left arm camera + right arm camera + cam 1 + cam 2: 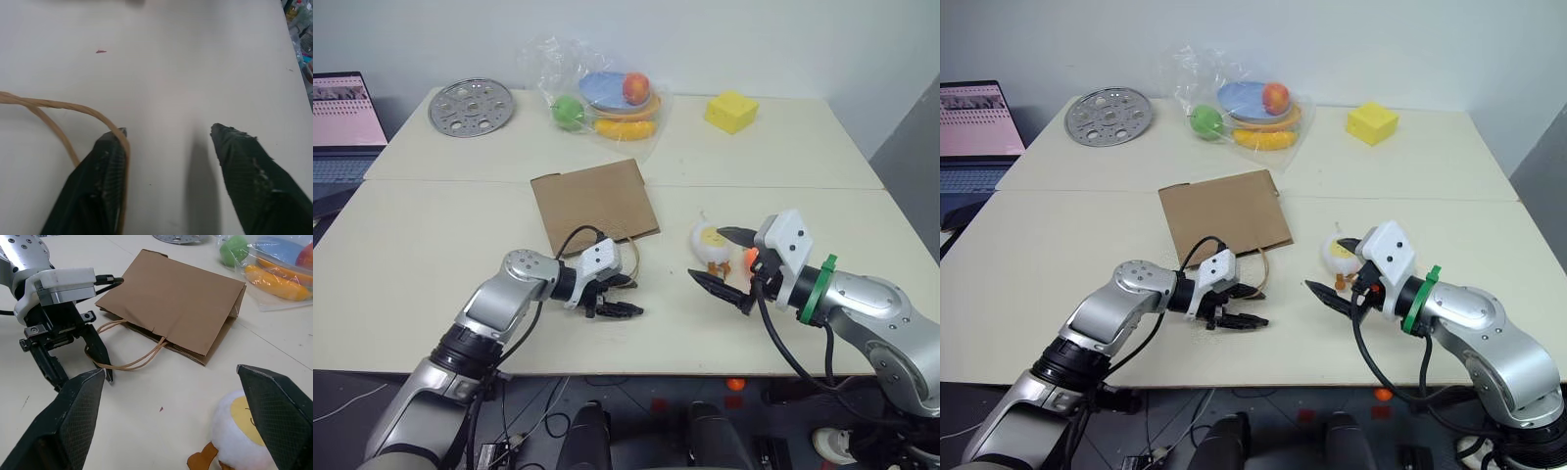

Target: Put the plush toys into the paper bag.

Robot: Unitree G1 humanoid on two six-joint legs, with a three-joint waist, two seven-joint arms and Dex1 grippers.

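Paper bag (595, 207) is lying flat mid-table, handles (139, 357) trailing toward the near edge. L gripper (1239, 307) is sitting at the handles, fingers still apart w/ one loop running by a fingertip, nothing pinched yet. R gripper (724, 262) is hanging spread wide around the egg toy (711, 244), nearer the right edge, not gripping. Risk: thin loop slipping out as the jaws close, or the bag dragging flat instead of opening.

head pair: we look forward and down over the counter (431, 255), both eyes sharing one scene | left wrist: we hover close above the counter | right wrist: we face the paper bag (186, 303); shared with head views
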